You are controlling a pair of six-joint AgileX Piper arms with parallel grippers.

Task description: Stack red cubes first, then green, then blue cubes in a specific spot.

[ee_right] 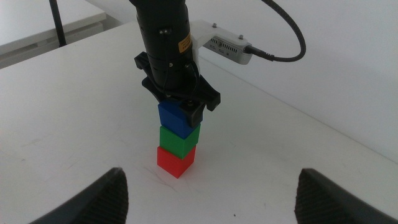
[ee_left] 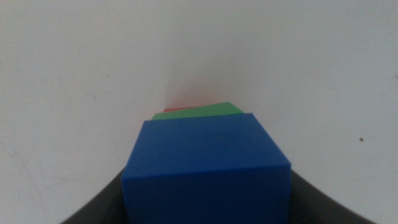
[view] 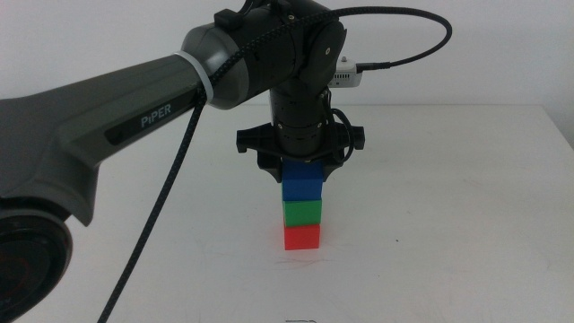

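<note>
"PiPER" arm (view: 134, 108), left pincer (view: 303, 172) grasping blue cube (view: 302, 184), atop green (view: 302, 212), red (view: 302, 236)

Blue cube (view: 301, 182), green cube (view: 302, 212), red cube (view: 302, 236): plain matt faces, smooth. Counter (view: 448, 224): white, matt. Left claw (view: 302, 169): dark plastic look, slight sheen. Cable (view: 152, 224): braided sheath.
</note>
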